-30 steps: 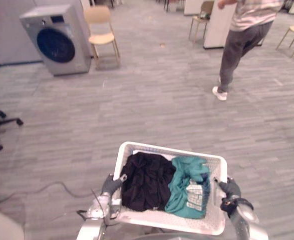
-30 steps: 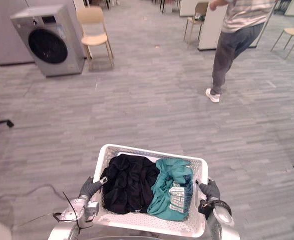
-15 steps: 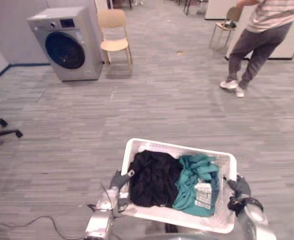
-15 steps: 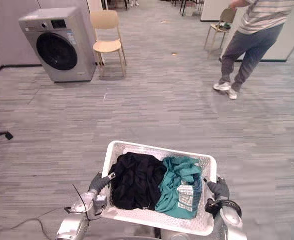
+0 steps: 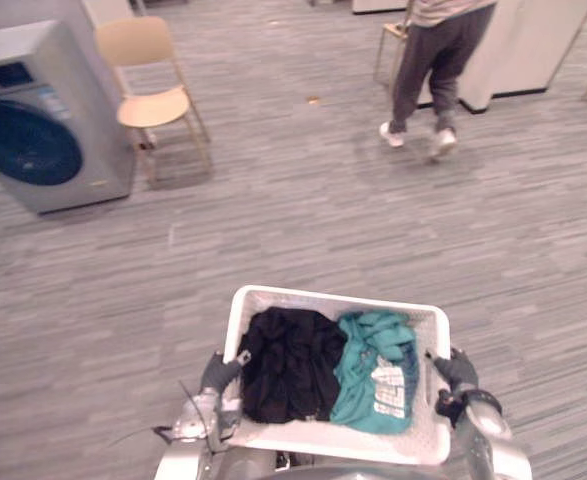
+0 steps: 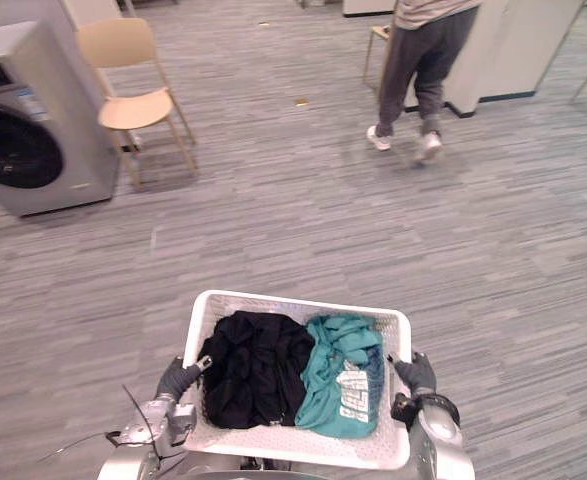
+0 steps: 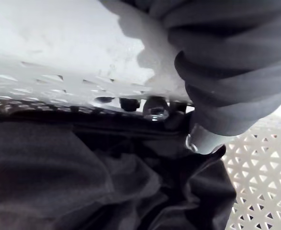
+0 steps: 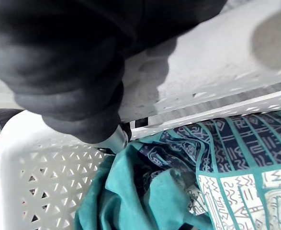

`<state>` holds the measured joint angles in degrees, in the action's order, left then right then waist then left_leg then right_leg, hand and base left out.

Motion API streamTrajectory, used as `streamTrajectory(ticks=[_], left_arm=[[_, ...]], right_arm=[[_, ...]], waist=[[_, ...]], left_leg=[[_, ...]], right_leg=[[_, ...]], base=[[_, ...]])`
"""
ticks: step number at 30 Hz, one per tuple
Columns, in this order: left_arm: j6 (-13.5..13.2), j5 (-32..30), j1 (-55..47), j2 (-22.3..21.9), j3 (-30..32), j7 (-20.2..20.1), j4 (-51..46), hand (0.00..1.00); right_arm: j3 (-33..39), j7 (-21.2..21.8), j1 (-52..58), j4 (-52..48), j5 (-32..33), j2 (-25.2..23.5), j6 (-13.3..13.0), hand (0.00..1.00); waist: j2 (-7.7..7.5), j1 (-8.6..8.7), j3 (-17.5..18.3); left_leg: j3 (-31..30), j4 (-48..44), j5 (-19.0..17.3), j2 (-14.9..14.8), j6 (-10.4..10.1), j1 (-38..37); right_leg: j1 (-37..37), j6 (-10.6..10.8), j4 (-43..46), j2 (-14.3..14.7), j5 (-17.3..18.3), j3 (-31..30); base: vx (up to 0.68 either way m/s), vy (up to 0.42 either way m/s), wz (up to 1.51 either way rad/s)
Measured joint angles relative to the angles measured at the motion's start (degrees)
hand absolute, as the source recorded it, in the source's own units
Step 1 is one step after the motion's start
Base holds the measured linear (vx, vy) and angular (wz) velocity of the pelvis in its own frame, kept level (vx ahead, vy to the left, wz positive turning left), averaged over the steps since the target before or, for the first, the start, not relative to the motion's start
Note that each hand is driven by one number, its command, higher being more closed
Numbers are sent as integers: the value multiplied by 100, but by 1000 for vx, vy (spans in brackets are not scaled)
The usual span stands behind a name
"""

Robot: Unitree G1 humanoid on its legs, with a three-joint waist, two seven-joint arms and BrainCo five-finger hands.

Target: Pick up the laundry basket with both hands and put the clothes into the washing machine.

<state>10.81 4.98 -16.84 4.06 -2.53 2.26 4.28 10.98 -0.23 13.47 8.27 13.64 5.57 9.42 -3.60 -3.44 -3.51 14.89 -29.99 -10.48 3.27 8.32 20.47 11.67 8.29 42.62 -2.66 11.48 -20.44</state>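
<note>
I carry a white laundry basket (image 5: 325,294) low in front of me, level above the floor. A heap of black clothes (image 5: 289,362) fills its left half and a teal patterned garment (image 5: 377,366) its right half. My left hand (image 5: 219,373) is shut on the basket's left rim (image 7: 59,43), close over the black clothes (image 7: 83,177). My right hand (image 5: 455,372) is shut on the right rim (image 8: 217,62), beside the teal garment (image 8: 154,191). The grey washing machine (image 5: 33,120) stands at the far left with its round dark door closed.
A tan chair (image 5: 153,95) stands just right of the washing machine. A person (image 5: 435,60) walks at the back, next to a white cabinet (image 5: 533,45). Grey carpet floor (image 5: 303,210) lies open between the basket and the machine.
The camera has moved: the washing machine and chair now sit larger and further left. The person has walked further back. The basket stays in both hands.
</note>
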Motion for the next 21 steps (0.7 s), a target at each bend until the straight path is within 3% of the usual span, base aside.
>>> streamTrajectory(ticks=[1,2,3,4,5,6,8,9,11,12,13,14,15,18,20,21], left_arm=[[-9,12,20,78,-21,51,-1,100],[18,16,83,72,15,147,57,100],[16,40,123,65,-12,153,67,100],[16,42,201,67,-179,159,92,100],[16,42,202,74,-189,160,94,100],[3,42,221,114,-231,158,118,100],[-22,42,301,146,-259,157,201,100],[-41,62,429,188,-263,153,408,100],[-42,67,513,190,-241,151,616,100],[-44,83,496,198,-230,146,639,100],[-55,81,509,37,-193,141,835,100],[-40,79,497,-43,-188,141,885,100],[-49,80,453,-64,-191,133,888,100],[-147,81,423,-14,-148,121,936,100],[-200,83,428,-1,-147,114,993,100],[-155,81,429,-59,-156,37,1235,100]], right_arm=[[10,-3,-43,44,-50,-77,-16,100],[12,-5,-23,-23,-101,-132,-28,100],[32,-6,-27,-25,-99,-117,-36,100],[176,-6,-16,-25,-97,-132,-41,100],[214,-4,-7,-35,-94,-141,-48,100],[227,10,103,-80,-87,-194,-105,100],[233,13,160,-77,-71,-226,-185,100],[256,9,173,-65,-71,-271,-171,100],[260,-9,184,-20,-73,-292,-147,100],[220,-16,207,-25,-72,-288,-147,100],[195,-52,252,52,-74,-172,-168,100],[181,-74,203,108,-77,-78,-141,100],[146,-82,91,207,-51,7,-125,100],[60,-85,123,282,-23,-23,-165,100],[37,-85,76,411,-20,-17,-220,100],[-12,-71,192,559,187,159,-171,100]], waist=[[-237,-9,-13],[-358,-13,38],[-292,10,10],[-20,85,-73],[78,104,-80],[203,135,-45],[233,258,-37],[239,260,-39],[279,267,-32],[200,248,17],[284,293,78],[376,266,100],[436,244,112],[161,225,58],[179,203,75],[364,244,132]], left_leg=[[161,72,-74,210,34,-242],[28,401,-171,561,158,-696],[-32,497,-200,623,204,-942],[-248,799,-212,652,223,-1627],[-345,979,-211,651,222,-1909],[-458,1351,-193,645,18,-2395],[-663,1585,-233,644,-85,-2855],[-771,1684,-314,632,-228,-3096],[-880,1667,-483,553,-497,-3309],[-954,1471,-580,603,-651,-3345],[-1158,1057,-623,681,-741,-3340],[-1229,788,-594,600,-799,-3267],[-1274,491,-706,398,-742,-3116],[-1379,609,-821,98,-778,-2892],[-1457,1358,-709,-242,-989,-2573],[-1536,1976,-117,-408,-910,-2348]], right_leg=[[-273,140,716,-147,-341,37],[-820,27,1807,-240,-518,38],[-1037,-50,2178,-234,-558,113],[-1568,-63,2794,-103,-484,309],[-1796,-23,2936,-43,-412,375],[-2213,54,2943,-2,-150,539],[-2756,-11,2243,-84,243,890],[-3109,-197,1597,-34,462,1060],[-3340,-383,369,210,506,1239],[-3271,-726,-1042,439,-163,1201],[-3160,-785,-1319,498,-732,1110],[-2995,-837,-1492,512,-729,1066],[-2658,-830,-1881,468,-733,1024],[-1941,-824,-2505,85,-732,929],[-1682,-810,-2743,-46,-728,955],[-1799,-323,-2822,-66,-542,1082]], base=[[551,248,-7],[491,122,6],[724,201,22],[613,182,23],[607,199,36],[599,180,32],[676,159,45],[567,79,38],[470,17,18],[700,-16,28],[698,13,9],[699,47,10],[542,51,2],[425,32,18],[248,93,12],[54,35,2]])
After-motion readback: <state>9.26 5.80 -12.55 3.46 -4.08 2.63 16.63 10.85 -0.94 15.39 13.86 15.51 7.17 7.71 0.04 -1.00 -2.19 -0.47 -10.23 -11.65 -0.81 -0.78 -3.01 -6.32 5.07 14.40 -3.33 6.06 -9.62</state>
